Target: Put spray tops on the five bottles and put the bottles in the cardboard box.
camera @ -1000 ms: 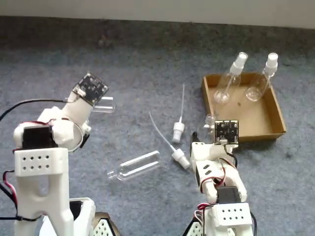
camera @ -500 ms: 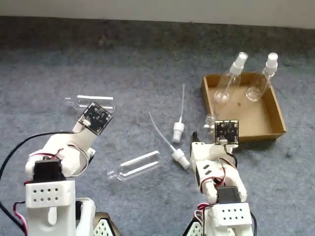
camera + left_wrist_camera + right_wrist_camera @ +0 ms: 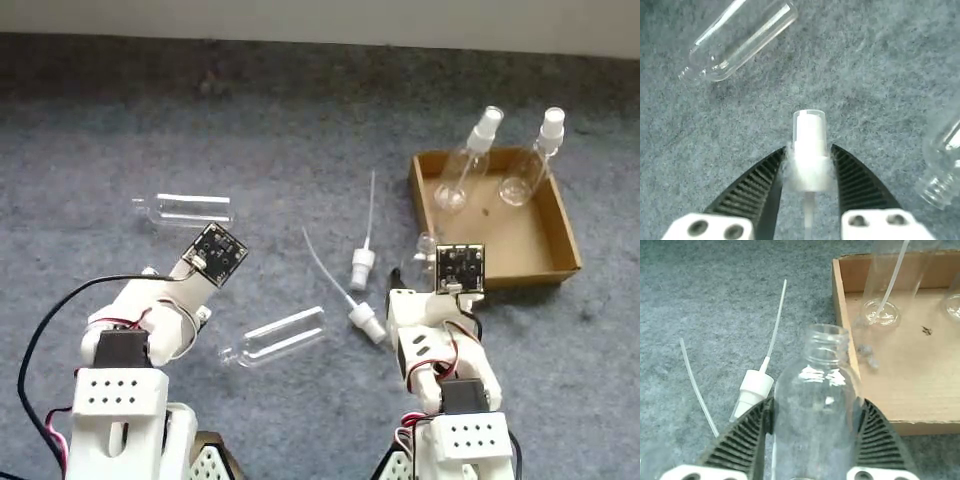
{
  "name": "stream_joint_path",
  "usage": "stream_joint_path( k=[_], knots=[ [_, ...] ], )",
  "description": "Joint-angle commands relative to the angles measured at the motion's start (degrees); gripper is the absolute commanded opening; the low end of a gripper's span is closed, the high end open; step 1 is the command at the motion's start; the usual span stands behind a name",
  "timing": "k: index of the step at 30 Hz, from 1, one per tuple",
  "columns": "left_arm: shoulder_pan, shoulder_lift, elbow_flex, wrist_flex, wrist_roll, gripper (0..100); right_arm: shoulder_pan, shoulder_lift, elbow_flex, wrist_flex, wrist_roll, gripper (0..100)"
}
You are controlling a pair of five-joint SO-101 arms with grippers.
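My left gripper [image 3: 809,151] is shut on a white spray top [image 3: 809,135] just above the carpet, its tube trailing back between the fingers. The left arm [image 3: 150,310] sits low at the near left. My right gripper [image 3: 816,408] is shut on a clear, topless bottle [image 3: 817,385], held next to the cardboard box [image 3: 495,275] at its near left corner. Two capped bottles [image 3: 470,160] [image 3: 532,160] stand in the box. Two open bottles [image 3: 185,208] [image 3: 275,337] lie on the carpet.
Two loose spray tops [image 3: 362,264] [image 3: 366,321] with long tubes lie on the grey carpet between the arms. The nearer lying bottle is just right of the left arm. The box's wall [image 3: 840,300] rises close beside the held bottle.
The left arm has drawn back and down from the far-left lying bottle toward its base, uncovering that bottle. The right arm and its bottle have stayed put.
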Motion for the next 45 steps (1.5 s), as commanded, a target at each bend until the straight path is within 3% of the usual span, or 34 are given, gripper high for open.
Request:
stream_joint_path(
  k=[1, 10, 20, 33, 39, 45],
  knots=[
    [1.8, -0.92, -2.95, -1.05, -0.09, 1, 0.31, -0.22, -0.13, -1.1, -0.18, 13.9],
    [4.35, 0.57, -12.79, 7.56, 1.67, 1, 0.22, -0.22, -0.13, -1.1, -0.18, 13.9],
    [4.44, 24.4, -24.84, 7.82, 3.43, 1, 0.22, -0.22, -0.13, -1.1, -0.18, 13.9],
    [4.53, 46.02, -25.27, -5.63, 3.25, 1, 0.22, -0.22, -0.13, -1.1, -0.18, 13.9],
    [4.44, 53.49, -25.71, -7.65, 3.16, 10, 0.22, -0.22, -0.13, -1.1, -0.18, 13.9],
    [4.44, 52.09, -27.47, -7.3, 3.16, 11, 0.22, -0.22, -0.13, -1.1, -0.18, 13.9]
  ],
)
